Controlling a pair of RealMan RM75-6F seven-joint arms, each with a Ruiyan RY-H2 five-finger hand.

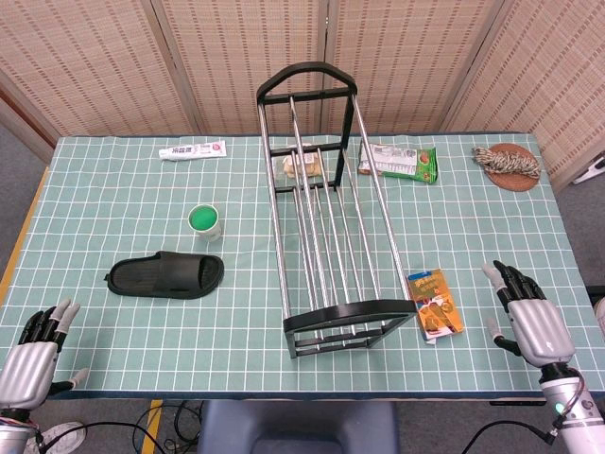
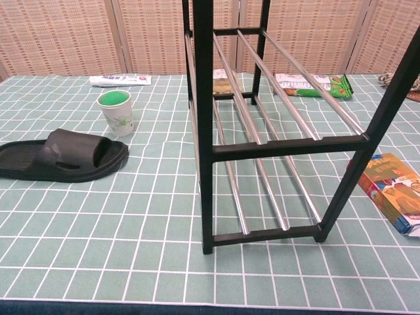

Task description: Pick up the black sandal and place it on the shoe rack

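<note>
One black sandal [image 1: 165, 274] lies flat on the checked tablecloth [image 1: 113, 199], left of one shoe rack [image 1: 326, 203].

Left hand [image 1: 33, 359] and right hand [image 1: 529, 317] hover above the near edge, fingers spread, holding nothing. One cup with a green inside [image 1: 204, 222], one toothpaste tube [image 1: 192, 150], two snack packets; woven screens [image 1: 236, 47] behind.

Black sandal [image 1: 165, 275]; green white-grid tablecloth [image 1: 113, 199]; black-framed rack [image 1: 321, 203]

Sandal [image 1: 165, 275] lies left of rack [image 1: 321, 208], cup [image 1: 204, 221] behind it.
</note>
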